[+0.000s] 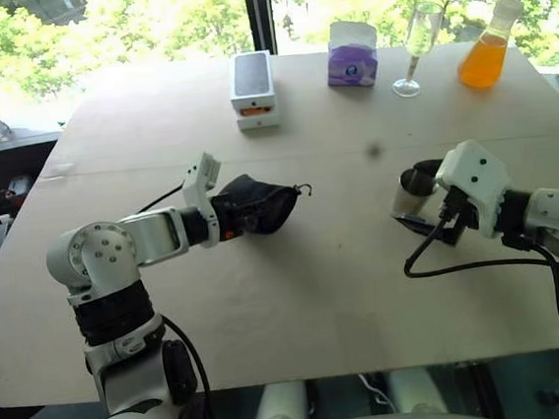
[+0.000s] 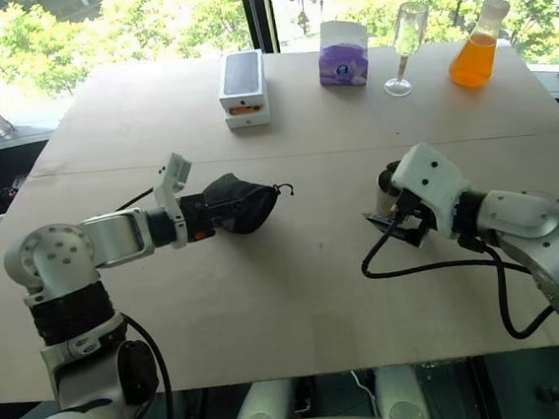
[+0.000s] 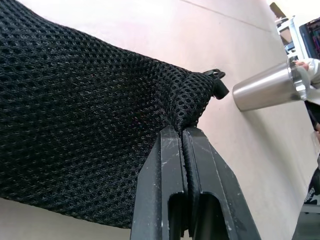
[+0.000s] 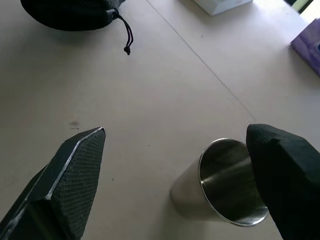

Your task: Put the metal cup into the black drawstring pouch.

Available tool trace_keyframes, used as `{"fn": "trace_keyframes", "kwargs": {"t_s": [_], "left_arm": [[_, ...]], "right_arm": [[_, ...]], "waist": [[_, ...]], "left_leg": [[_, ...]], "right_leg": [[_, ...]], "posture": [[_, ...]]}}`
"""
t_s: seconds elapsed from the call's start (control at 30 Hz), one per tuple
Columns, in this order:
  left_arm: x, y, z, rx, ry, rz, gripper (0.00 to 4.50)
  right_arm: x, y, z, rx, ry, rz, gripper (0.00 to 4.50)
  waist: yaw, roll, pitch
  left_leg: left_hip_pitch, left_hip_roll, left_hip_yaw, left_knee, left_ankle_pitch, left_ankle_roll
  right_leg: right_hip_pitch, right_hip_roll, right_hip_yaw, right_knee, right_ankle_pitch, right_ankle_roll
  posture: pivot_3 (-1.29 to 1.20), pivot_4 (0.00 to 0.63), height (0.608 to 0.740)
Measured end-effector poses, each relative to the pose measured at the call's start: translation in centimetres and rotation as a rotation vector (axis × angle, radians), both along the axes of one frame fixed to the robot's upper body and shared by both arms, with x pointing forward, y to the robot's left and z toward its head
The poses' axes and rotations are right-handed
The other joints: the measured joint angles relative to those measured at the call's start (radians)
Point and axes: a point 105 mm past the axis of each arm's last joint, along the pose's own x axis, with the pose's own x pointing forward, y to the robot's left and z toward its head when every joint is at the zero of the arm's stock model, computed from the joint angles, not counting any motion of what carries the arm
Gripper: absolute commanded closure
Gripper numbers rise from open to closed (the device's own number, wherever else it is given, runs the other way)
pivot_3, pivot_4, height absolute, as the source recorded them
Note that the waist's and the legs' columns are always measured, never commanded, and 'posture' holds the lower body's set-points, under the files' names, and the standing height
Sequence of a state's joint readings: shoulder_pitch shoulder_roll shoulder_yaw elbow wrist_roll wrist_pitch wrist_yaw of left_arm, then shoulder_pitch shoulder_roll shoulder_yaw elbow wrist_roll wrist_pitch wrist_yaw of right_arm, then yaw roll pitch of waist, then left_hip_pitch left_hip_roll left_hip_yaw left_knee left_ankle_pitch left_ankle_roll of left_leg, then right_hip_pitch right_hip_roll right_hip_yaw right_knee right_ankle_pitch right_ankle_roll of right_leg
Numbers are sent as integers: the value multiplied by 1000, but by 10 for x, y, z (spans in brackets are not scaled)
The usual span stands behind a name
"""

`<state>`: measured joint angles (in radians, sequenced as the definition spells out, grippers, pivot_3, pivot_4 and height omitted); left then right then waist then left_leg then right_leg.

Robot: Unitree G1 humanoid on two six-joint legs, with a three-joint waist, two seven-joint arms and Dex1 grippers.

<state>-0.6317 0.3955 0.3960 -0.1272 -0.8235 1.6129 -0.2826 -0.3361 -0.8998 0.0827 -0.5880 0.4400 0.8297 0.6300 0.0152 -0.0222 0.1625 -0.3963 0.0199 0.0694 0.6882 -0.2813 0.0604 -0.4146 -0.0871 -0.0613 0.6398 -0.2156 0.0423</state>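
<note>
The black drawstring pouch point(image 1: 256, 204) is a soft mesh bag left of the table's middle, its thin cord point(image 4: 128, 36) trailing toward the right. My left gripper point(image 3: 182, 134) is shut on the fabric near the pouch's mouth. The metal cup point(image 4: 222, 186), a shiny steel tumbler, stands upright on the table at the right point(image 1: 410, 195). My right gripper point(image 4: 177, 132) is open wide just above it. One of its fingers point(image 4: 287, 175) overlaps the cup's rim, the other stands well apart. I cannot tell whether that finger touches the cup.
Along the table's far edge stand a white phone box point(image 1: 252, 88), a purple tissue box point(image 1: 352, 56), a clear stemmed glass point(image 1: 418, 46) and an orange flask point(image 1: 487, 51). A black cable point(image 1: 483, 267) hangs in a loop over the table from my right wrist.
</note>
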Motion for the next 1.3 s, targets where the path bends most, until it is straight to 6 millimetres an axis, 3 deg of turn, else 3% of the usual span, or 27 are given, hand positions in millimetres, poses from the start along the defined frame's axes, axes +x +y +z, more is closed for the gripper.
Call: {"fn": "trace_keyframes", "kwargs": {"t_s": [0.27, 0.4, 0.53, 0.63, 0.8, 1.0, 1.13, 1.3], "left_arm": [[2, -21, -9, -8, 24, -8, 4479], [1, -22, -6, 4, -1, -5, 4500], [-2, -22, -8, 4, -3, -4, 4500], [-3, -22, -10, 2, 1, -2, 4500], [-3, -23, -11, -7, 5, 1, 4500], [-3, -27, -5, -61, -6, -6, 4500], [-1, -29, -1, -85, -8, -9, 4500], [1, -34, 6, -111, -6, -33, 4500]], "right_arm": [[26, -12, -15, -136, 59, -18, 0], [35, -16, -19, -168, 70, -23, 1188], [37, -8, -15, -176, 75, 19, 3237], [35, -4, -12, -185, 87, 49, 4405], [29, 0, -11, -185, 111, 71, 4405], [2, 51, 22, 248, 139, 229, 4405], [-17, 70, -6, 463, 286, 244, 4405], [-11, 89, 3, 684, 288, 213, 4405]], "waist": [[-2, -1, 1], [-2, -1, 1], [-2, -1, 1], [0, -1, 1], [-1, -1, 1], [-3, -1, 1], [3, -1, 1], [-7, -1, 2]], "left_leg": [[-1, 0, 0, 0, 0, 0], [-1, 0, 0, 0, 0, 0], [-1, 0, 0, 0, 0, 0], [-1, 0, -1, 0, 0, 0], [-1, 0, -1, 0, 0, 0], [-1, 1, -3, -1, 0, -1], [-3, -2, -5, 0, 0, -1], [-1, -1, -4, 0, 1, -2]], "right_leg": [[0, 0, -1, 0, 0, 0], [0, 0, -1, 0, 0, 0], [0, 0, -1, 0, 0, 0], [0, 0, -2, 0, 0, 0], [0, -1, -2, -1, 0, 0], [0, 0, -4, -1, 0, 0], [1, -3, -5, -1, 0, 0], [0, -1, -4, 2, 0, 0]], "posture": [[0, 150, 740], [0, 150, 740], [0, 150, 740], [0, 150, 740], [0, 150, 740], [0, 150, 740], [0, 150, 740], [0, 150, 740]]}}
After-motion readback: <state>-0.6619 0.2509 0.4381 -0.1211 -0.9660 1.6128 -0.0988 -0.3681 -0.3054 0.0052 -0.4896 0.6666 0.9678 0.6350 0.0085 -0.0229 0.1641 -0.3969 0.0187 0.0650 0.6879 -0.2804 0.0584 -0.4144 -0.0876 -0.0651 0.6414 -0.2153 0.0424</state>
